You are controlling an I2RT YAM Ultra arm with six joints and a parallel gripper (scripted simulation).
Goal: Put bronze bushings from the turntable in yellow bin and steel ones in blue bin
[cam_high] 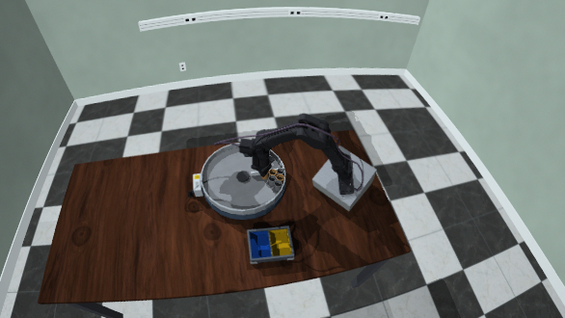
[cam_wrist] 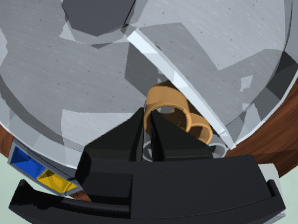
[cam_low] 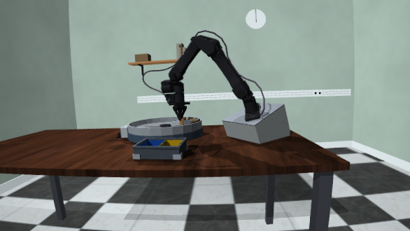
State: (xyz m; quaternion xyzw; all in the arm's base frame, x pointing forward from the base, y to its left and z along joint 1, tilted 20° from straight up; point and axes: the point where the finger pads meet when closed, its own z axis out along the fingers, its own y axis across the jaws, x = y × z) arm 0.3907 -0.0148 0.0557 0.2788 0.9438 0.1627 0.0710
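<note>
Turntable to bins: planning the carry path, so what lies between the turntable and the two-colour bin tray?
In the top view, only bare wooden table with shadows lies between the turntable and the bin tray.
</note>
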